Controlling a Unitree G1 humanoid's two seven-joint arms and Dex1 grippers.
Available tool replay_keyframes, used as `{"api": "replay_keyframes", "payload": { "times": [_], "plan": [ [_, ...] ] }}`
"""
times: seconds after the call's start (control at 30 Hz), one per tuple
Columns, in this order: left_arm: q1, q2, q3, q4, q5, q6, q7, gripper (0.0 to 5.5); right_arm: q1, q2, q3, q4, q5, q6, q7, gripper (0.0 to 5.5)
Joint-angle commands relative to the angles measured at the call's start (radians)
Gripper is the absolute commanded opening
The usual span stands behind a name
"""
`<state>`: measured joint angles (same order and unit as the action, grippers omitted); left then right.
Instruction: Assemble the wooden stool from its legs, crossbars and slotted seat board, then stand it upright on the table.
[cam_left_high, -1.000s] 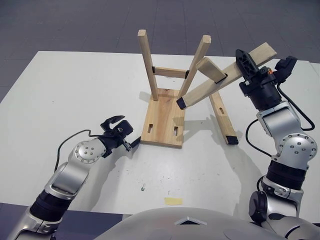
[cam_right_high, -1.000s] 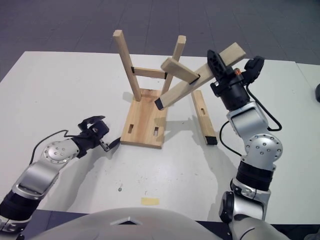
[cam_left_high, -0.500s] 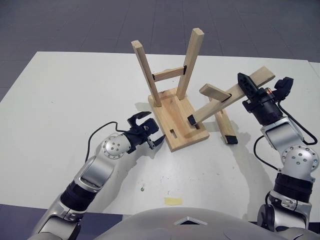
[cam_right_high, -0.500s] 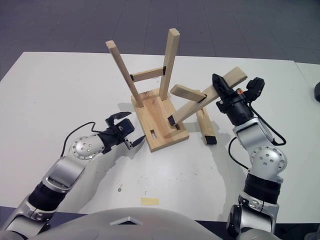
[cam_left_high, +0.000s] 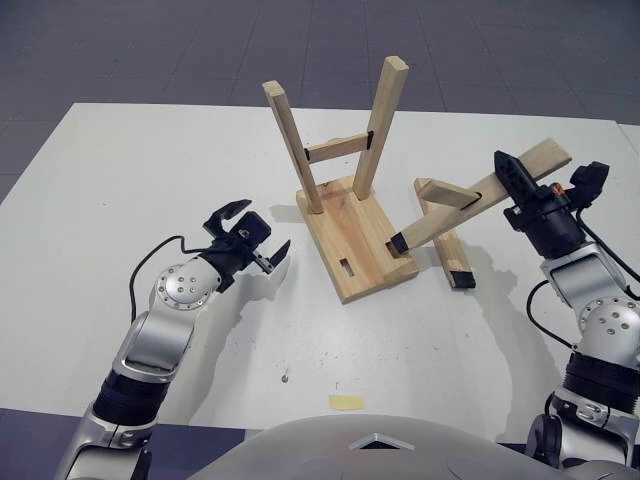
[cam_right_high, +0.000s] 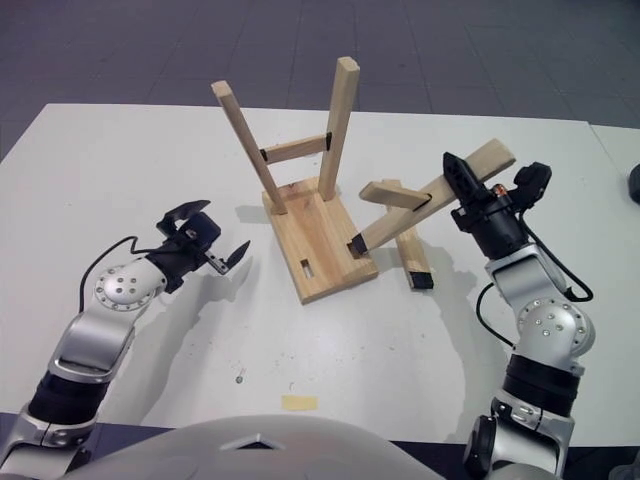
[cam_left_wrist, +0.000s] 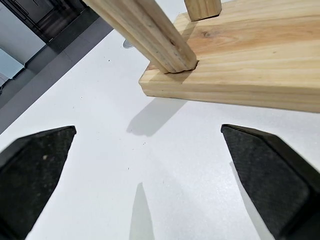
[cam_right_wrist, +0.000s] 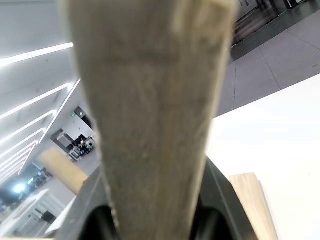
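Stereo head pair down over table (cam_left_high: 110, 170), wrist views close on seat board (cam_left_wrist: 260, 65), leg (cam_right_wrist: 150, 125)

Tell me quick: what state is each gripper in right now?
Left gripper: open, holding nothing, beside the seat board.
Right gripper: shut on a wooden leg, held at a slant.

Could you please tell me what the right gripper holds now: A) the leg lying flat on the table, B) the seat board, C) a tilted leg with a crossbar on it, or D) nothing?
C: the right gripper is shut on the tilted leg, whose dark lower tip meets the seat board.
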<state>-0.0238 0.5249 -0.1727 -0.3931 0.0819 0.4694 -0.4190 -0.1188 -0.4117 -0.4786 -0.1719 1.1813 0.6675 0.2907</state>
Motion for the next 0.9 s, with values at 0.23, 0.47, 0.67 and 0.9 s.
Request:
{"api": "replay_keyframes", "payload": {
  "times": [0.23,0.47,0.67,0.9],
  "plan": [
    [0.017,-0.026,-0.014,0.012,0.028,-0.022,0.015,5.40,0.055,0.032,0.051,-0.044,-0.064,-0.003,-0.015,1.01],
    [0.014,-0.026,-0.030,0.030,0.045,-0.041,0.009,5.40,0.064,0.031,0.072,-0.050,-0.137,-0.038,-0.031,1.01],
    [0.000,-0.024,-0.023,0.055,0.062,-0.058,0.013,5.40,0.142,0.005,0.113,-0.032,-0.320,-0.120,-0.043,1.04],
    [-0.019,-0.021,-0.038,0.069,0.096,-0.076,0.012,5.40,0.160,-0.070,0.240,-0.063,-0.501,-0.225,0.013,1.05]
  ]
}}
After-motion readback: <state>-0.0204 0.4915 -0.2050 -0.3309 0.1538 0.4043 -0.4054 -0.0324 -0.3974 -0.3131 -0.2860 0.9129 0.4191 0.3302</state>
